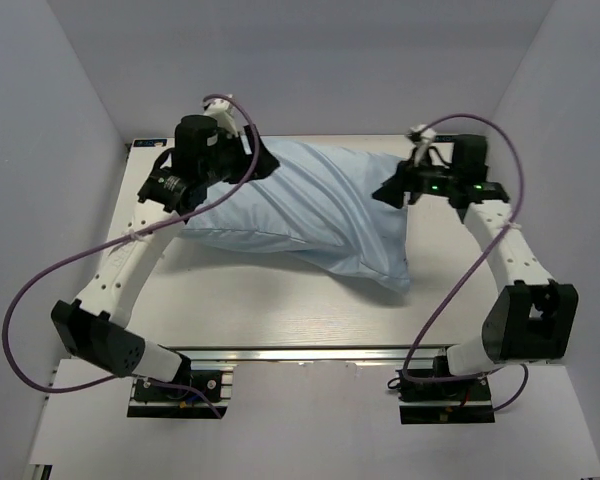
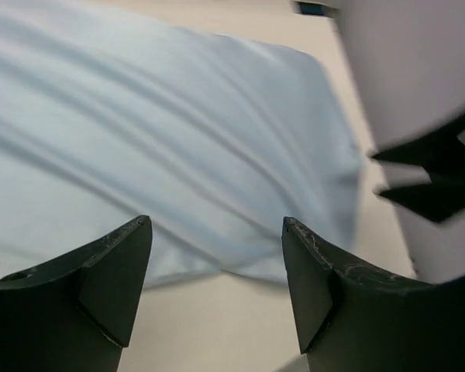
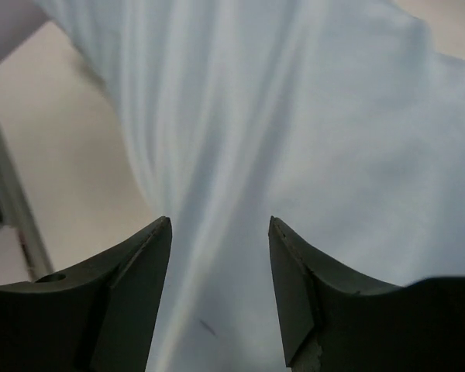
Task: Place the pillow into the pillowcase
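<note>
On the table [image 1: 280, 310], plump-filled pillowcase [image 1: 310, 210]; left fingers [image 2: 116, 271] and right fingers [image 3: 132, 279] apart, empty.

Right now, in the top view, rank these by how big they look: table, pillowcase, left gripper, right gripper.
1. table
2. pillowcase
3. left gripper and right gripper: about alike, each blending into its dark wrist, so I won't rank them.

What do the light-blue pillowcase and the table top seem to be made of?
The pillowcase looks like thin matte woven cloth, perhaps cotton: it lies in long soft wrinkles. The table looks like pale laminate or board, smooth, faintly streaked; unclear which.
</note>
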